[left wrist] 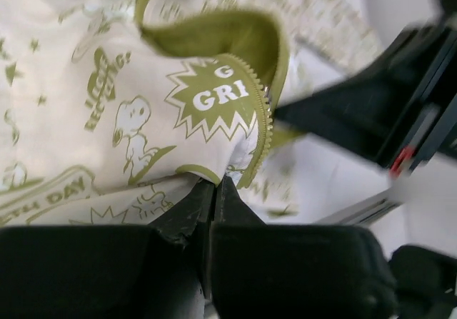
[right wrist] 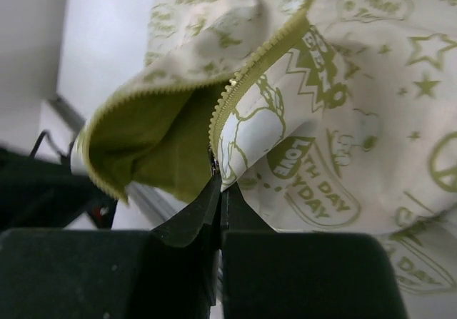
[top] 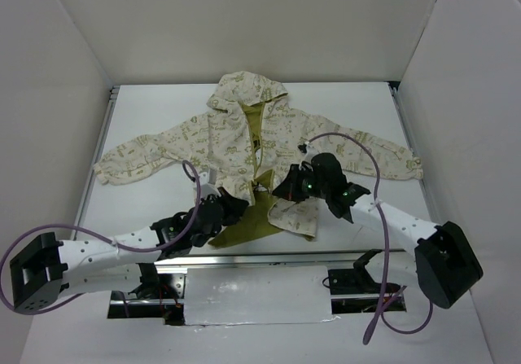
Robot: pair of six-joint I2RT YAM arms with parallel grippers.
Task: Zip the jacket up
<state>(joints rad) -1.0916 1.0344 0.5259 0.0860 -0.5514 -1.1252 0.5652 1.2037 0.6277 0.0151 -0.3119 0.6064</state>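
Jacket (top: 236,136) lies unzipped on the table (top: 163,111), soft and floppy, probably best held at its zipper edges (left wrist: 265,130) low down, where left claw (top: 232,209) and right claw (top: 285,189) each pinch cloth tight.

The jacket (top: 236,136) lies spread on the table (top: 146,111), with the left gripper (top: 241,208) and right gripper (top: 282,189) at the jacket's lower front edges, flanking its opening.
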